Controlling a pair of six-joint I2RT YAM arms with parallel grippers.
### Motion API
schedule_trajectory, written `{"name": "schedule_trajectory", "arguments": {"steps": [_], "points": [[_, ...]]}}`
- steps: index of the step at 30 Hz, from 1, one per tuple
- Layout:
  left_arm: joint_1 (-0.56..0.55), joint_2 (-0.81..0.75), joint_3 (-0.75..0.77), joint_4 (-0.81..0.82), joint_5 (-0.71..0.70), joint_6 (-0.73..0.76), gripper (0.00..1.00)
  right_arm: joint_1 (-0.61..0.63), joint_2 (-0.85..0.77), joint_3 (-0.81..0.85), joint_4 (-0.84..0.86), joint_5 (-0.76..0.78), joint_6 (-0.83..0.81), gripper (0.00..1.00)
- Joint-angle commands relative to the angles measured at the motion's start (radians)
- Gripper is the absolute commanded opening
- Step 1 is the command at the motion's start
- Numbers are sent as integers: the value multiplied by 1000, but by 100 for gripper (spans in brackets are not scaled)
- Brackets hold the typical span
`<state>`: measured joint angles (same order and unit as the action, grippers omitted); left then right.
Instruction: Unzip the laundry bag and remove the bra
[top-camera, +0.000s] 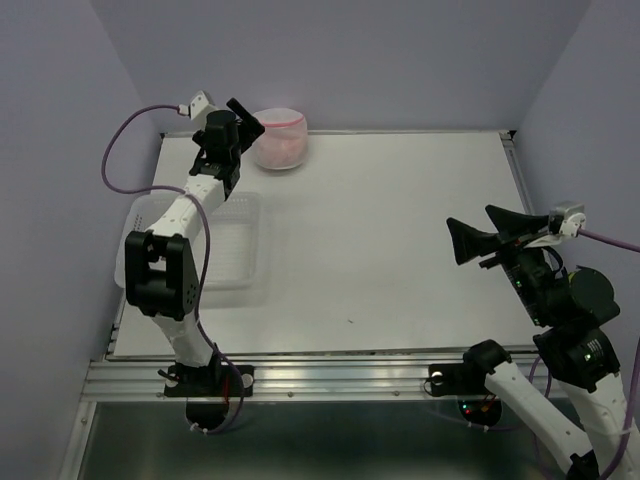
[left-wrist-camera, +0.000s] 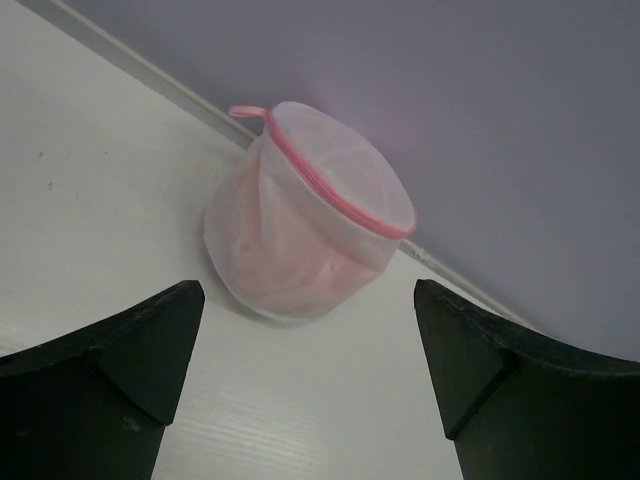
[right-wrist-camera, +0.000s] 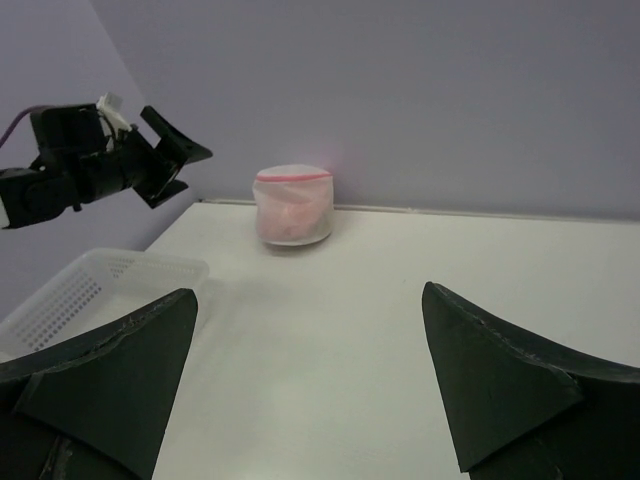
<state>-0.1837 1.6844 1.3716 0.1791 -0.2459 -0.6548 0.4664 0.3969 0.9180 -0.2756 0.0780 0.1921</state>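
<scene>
The laundry bag (top-camera: 278, 138) (left-wrist-camera: 305, 225) (right-wrist-camera: 292, 205) stands upright at the table's far edge against the back wall. It is round white mesh with a pink zipper line round its top, which looks closed, and a pink pull tab (left-wrist-camera: 245, 111). The bra is hidden inside; only a pink mass shows through the mesh. My left gripper (top-camera: 243, 120) (left-wrist-camera: 307, 300) hovers just left of the bag, open and empty, with the bag between its spread fingers in the left wrist view. My right gripper (top-camera: 470, 232) (right-wrist-camera: 309, 295) is open and empty, far off at the right.
A rectangular white plastic basket (top-camera: 235, 250) (right-wrist-camera: 100, 275) sits on the table's left side, under the left arm. The back wall runs right behind the bag. In the right wrist view the left gripper (right-wrist-camera: 175, 155) shows up high at the left.
</scene>
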Motion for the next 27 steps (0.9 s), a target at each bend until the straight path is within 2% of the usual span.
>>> {"name": "schedule_trajectory", "arguments": {"steps": [1,9,15,20,22,25,26,27], "points": [[-3,122,144,83,-49,-58,99,6,40,30,-19,-70,27,100],[-8,365,389,76,-59,-65,99,6,10,-8,-5,-250,47,100],[-7,523,550,19,-55,-69,99,6,-4,-34,33,-250,40,100],[-8,613,622,16,-62,-72,96,6,-13,-65,33,-253,52,100],[-8,646,639,16,-64,-72,86,6,-20,-82,35,-250,53,100],[-8,669,649,31,-40,-63,54,6,-13,-84,35,-248,56,100],[-7,670,646,36,-30,-57,34,6,-10,-84,39,-248,55,100],[-8,669,635,40,-24,-51,23,6,-9,-84,41,-250,55,100]]}}
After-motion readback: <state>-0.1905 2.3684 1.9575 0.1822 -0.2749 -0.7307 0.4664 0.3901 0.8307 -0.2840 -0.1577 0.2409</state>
